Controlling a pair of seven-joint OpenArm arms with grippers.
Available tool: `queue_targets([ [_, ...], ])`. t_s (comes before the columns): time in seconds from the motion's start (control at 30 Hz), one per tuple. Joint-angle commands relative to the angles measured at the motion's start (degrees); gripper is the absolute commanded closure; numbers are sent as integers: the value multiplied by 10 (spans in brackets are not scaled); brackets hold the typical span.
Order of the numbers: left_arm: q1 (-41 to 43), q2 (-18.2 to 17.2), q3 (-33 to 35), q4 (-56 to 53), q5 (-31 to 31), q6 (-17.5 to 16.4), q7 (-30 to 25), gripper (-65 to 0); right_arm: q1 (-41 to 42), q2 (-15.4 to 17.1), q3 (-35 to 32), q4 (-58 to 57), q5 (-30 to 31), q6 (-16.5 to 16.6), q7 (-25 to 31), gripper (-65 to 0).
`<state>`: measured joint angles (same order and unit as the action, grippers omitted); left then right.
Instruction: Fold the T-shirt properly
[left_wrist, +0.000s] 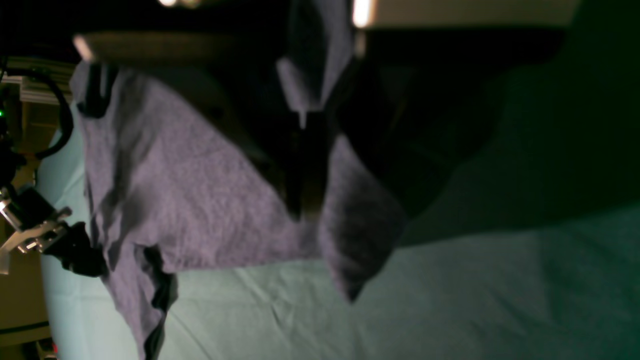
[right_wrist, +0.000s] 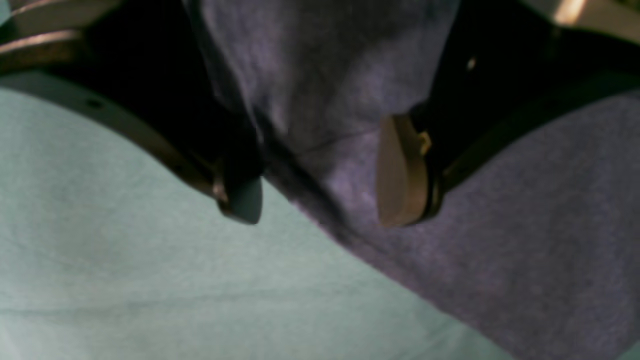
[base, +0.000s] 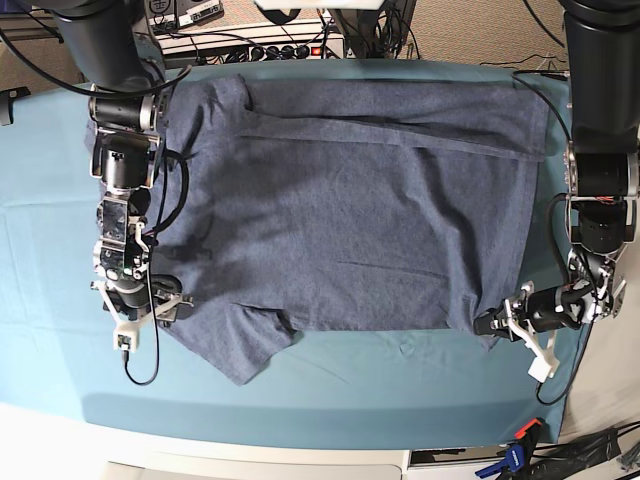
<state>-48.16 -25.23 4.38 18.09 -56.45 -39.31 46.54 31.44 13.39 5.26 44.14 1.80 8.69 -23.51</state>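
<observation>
While spread flat over teal-clothed worktop (base: 330, 400), filling middle of base view: T-shirt (base: 350, 220). Lower right of frame, left claw (base: 490, 324) pinched tight on T-shirt hem corner. Lower left, right claw (right_wrist: 320, 210) jaws wide, straddling T-shirt edge by sleeve.

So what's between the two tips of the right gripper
A fold of the T-shirt edge lies between the open right gripper's tips, over the teal cloth; the right wrist view shows it.
</observation>
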Motion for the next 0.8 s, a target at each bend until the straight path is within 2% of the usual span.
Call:
queue_targets([
  [0.0,-23,-9,-2,8,-14,-7,-9,0,21,8,2,11,-2,-2,21,-372],
  [0.17,-23,-22,-2,8,-14,-7,-9,0,21,19,18,11,-14,-11,30,-372],
  [0.43,-23,-44,-2,8,-15,-7,-9,0,19,17,42,11,-18,-17,36,-372],
  [0.77,-23,-45,-2,8,-15,-7,-10,0,13,14,42,10,-15,-16,29,-372],
])
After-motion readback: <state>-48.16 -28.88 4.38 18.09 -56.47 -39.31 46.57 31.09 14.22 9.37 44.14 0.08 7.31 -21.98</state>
